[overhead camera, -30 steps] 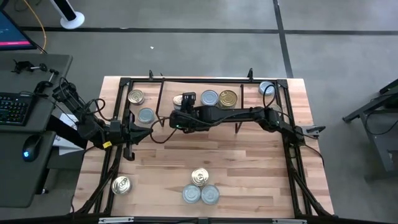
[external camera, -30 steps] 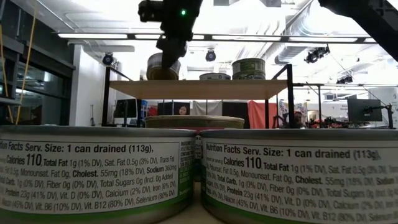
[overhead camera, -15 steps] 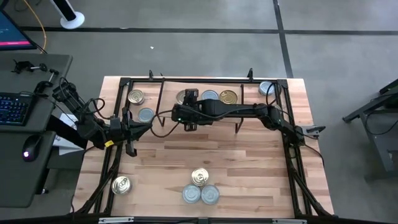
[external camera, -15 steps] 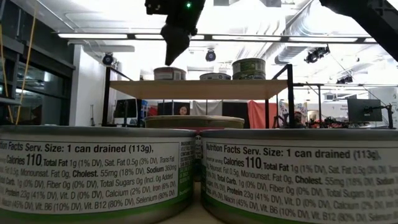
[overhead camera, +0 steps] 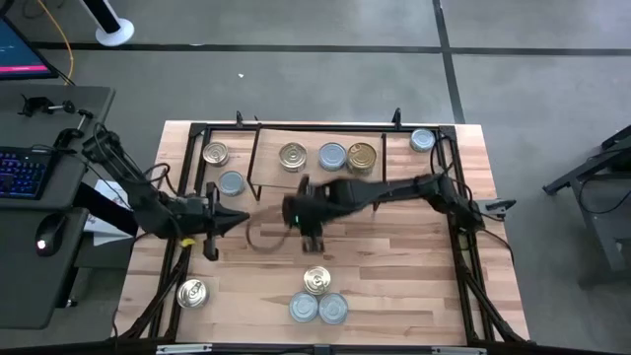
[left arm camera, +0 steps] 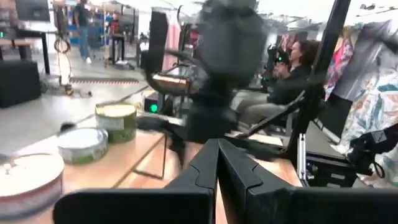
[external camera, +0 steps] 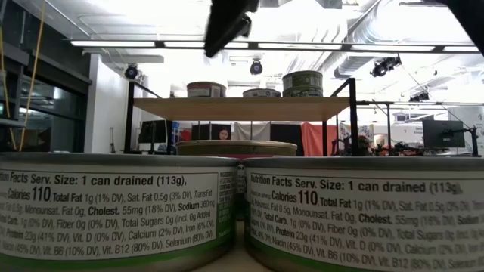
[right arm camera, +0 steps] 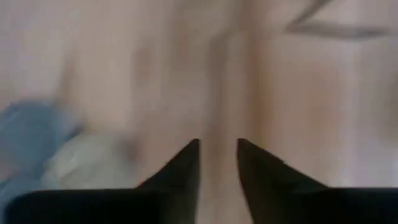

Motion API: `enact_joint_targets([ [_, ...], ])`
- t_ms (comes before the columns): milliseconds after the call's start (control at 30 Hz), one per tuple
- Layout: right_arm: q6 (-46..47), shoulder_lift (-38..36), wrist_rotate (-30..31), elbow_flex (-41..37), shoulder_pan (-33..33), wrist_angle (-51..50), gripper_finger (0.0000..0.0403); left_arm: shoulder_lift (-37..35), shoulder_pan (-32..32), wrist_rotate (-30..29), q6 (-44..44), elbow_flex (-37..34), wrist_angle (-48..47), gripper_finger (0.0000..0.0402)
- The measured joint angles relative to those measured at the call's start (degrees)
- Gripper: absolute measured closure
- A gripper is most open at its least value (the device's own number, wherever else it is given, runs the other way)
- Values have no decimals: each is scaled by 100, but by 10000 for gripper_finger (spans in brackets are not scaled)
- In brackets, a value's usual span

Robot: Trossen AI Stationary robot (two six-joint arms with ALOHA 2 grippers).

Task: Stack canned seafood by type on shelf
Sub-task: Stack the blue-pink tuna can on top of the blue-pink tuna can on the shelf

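The shelf [overhead camera: 325, 168] stands at the table's far side. On its board rest a gold tin [overhead camera: 292, 156], a pale blue tin [overhead camera: 332, 156] and a gold stack of two [overhead camera: 362, 158]; the low view shows the same row of tins [external camera: 206, 89]. More tins [overhead camera: 317, 281] sit near the front edge. My right gripper [overhead camera: 314, 237] hangs over bare tabletop between the shelf and these tins, pointing steeply down, its fingers [right arm camera: 217, 146] a little apart with nothing between them. My left gripper [overhead camera: 243, 219] is shut [left arm camera: 217, 149], level, left of centre.
Loose tins lie left of the shelf [overhead camera: 216, 153] [overhead camera: 231, 182], at the far right corner [overhead camera: 422, 140] and at the near left [overhead camera: 192, 293]. Two blue tins [overhead camera: 305, 309] fill the low view's foreground. Black frame rails [overhead camera: 463, 247] run along the table's sides.
My right gripper has let go of the gold tin, which now stands on the shelf's left end. It rose off the tin, then swung toward the table's near edge and tipped to point steeply down.
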Motion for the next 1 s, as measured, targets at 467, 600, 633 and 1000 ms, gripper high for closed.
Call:
enact_joint_targets([
  [467,3292,-2905,-220,-5283,1310,1650,400,2006,1819,2825,-906,-187,1885,402],
  [600,4777,-4243,487,-6632,1452,1712,398,2678,2450,3622,-1303,133,1987,402],
  [633,5098,-4536,655,-6879,1439,1653,400,2852,2574,3761,-1332,224,1969,402],
  [1000,7799,-6099,2537,-8617,-57,-152,402,3865,3060,3828,-1329,929,1971,402],
])
